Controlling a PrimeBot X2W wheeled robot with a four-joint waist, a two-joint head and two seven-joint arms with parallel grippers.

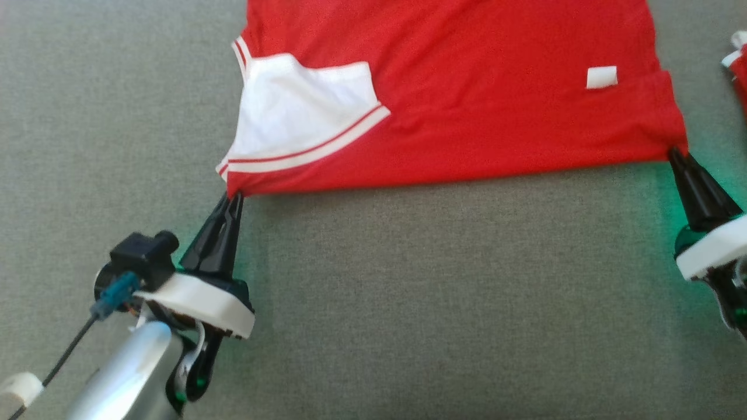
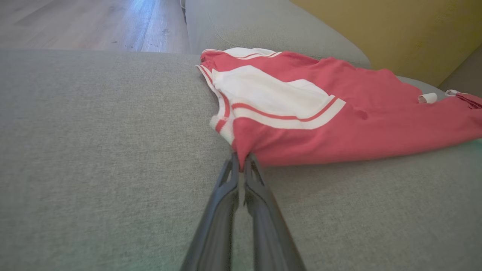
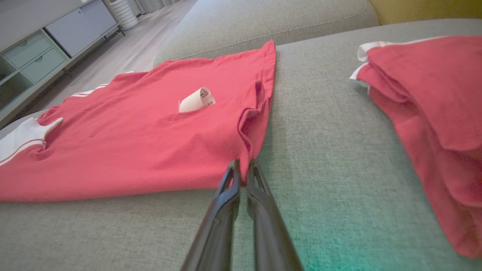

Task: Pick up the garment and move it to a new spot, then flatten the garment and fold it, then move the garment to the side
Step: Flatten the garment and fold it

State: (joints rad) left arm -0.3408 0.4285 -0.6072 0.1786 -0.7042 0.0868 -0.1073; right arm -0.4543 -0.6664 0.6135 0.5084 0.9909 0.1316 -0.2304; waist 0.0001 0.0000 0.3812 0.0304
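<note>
nearest us, the left tool (image 1: pixel 233 197) comes up from the lower left, its two dark fingers pressed together and pinching the near left corner of the garment (image 1: pixel 467 87), just below the white sleeve (image 1: pixel 292 111). over on the right, the right tool (image 1: pixel 674 153) does the same, fingers closed on the near right corner, where the hem bunches into a small fold. there's a green glow on the grey sofa cushion (image 1: pixel 408 303) beside each tool. between the two tools the garment's near edge runs almost straight across, lying on the cushion, and the red cloth spreads away from both tips, mostly flat with a few soft wrinkles. the white sleeve with its red stripe lies folded over the red on the left side. a small white label (image 1: pixel 601 77) curls up on the right side, a little beyond the right tool. further right, apart from the garment, a second red garment (image 3: pixel 433 94) lies on the same cushion. beyond it all, a wooden floor (image 2: pixel 94 22), a pale cabinet (image 3: pixel 34 56) and a yellow wall (image 2: pixel 395 30).
</note>
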